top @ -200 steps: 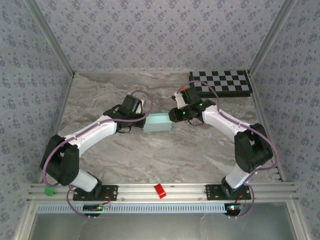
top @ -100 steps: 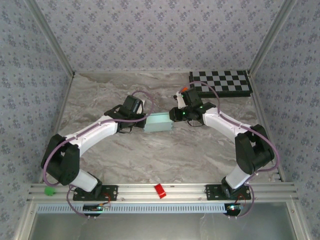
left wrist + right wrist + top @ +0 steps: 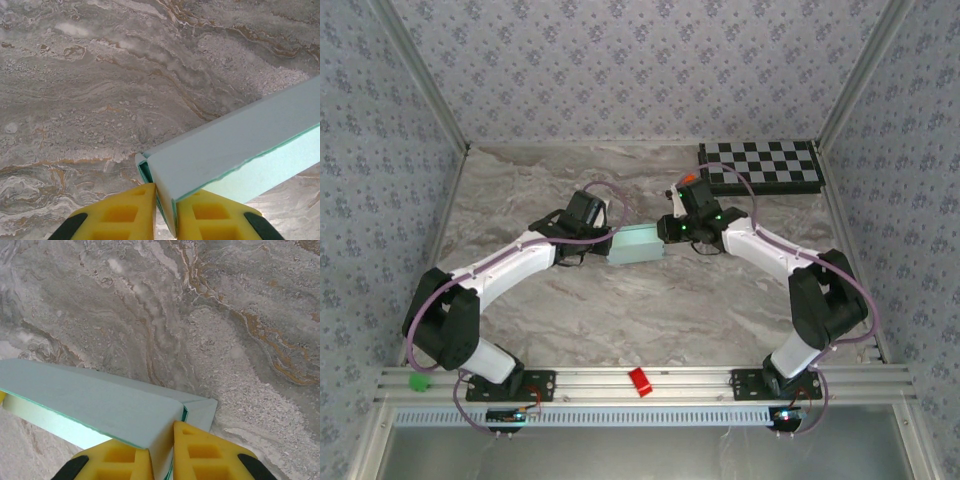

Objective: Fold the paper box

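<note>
The paper box (image 3: 637, 244) is pale aqua card, a small rectangular shape held in the middle of the marble table between both arms. My left gripper (image 3: 602, 243) is shut on its left end wall; in the left wrist view the yellow fingers (image 3: 127, 212) pinch the folded card edge of the paper box (image 3: 235, 145). My right gripper (image 3: 669, 231) is shut on the right end; the right wrist view has its yellow fingers (image 3: 210, 452) clamping the end wall of the paper box (image 3: 95, 402), with a small flap sticking out beyond the corner.
A black-and-white checkered board (image 3: 765, 165) lies at the back right. A small red piece (image 3: 639, 381) and a green piece (image 3: 418, 381) sit on the front rail. Patterned walls close in the left, right and back sides.
The right gripper and wrist have shifted slightly left and back against the box's right end. The left arm and the box have hardly moved.
</note>
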`<act>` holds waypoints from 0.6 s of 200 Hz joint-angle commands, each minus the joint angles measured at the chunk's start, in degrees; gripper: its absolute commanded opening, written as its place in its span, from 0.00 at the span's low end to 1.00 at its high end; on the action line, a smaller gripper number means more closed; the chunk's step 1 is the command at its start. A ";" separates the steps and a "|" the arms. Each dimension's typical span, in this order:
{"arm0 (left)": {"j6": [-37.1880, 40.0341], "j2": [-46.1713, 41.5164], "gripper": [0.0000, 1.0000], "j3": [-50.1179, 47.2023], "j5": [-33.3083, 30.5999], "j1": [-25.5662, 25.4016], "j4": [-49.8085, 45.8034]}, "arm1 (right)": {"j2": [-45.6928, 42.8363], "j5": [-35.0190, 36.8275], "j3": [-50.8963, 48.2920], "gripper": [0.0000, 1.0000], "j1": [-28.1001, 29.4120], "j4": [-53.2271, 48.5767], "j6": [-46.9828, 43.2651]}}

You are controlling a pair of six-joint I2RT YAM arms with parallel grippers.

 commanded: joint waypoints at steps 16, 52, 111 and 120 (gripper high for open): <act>-0.36 0.66 0.12 -0.35 0.71 -0.94 0.87 | 0.02 1.45 -2.28 0.14 2.38 -2.75 -0.65; -0.24 0.31 0.11 -1.47 -0.20 -1.38 0.38 | -0.61 3.13 -3.45 0.13 3.40 -2.64 -1.15; -2.60 -0.90 0.17 -1.68 2.31 -1.49 3.09 | -0.77 4.32 -4.07 0.13 4.28 -2.18 -0.57; -2.66 -0.81 0.17 -1.60 2.28 -1.47 3.19 | -0.79 4.64 -4.00 0.13 4.48 -2.17 -0.49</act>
